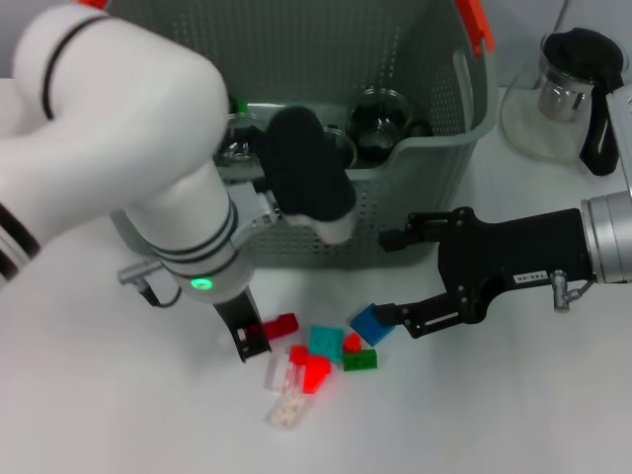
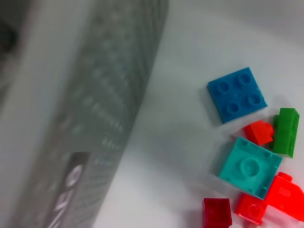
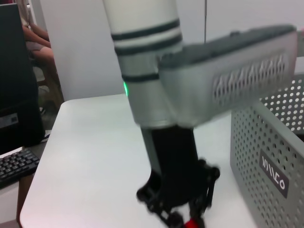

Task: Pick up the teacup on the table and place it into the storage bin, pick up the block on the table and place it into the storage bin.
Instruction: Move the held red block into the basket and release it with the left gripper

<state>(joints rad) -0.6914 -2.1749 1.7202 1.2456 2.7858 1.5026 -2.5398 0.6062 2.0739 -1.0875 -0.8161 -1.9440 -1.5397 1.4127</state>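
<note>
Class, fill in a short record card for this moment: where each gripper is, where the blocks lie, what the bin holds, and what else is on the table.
left gripper: down at the dark red block
right gripper: beside the blue block
loose blocks: clustered on the table in front of the storage bin
bin contents: glass cups
other: glass teapot, far right

storage bin: grey-green, perforated, orange handle end | blue block | teal block | green block | dark red block | right gripper: black | table: white, seemingly
</note>
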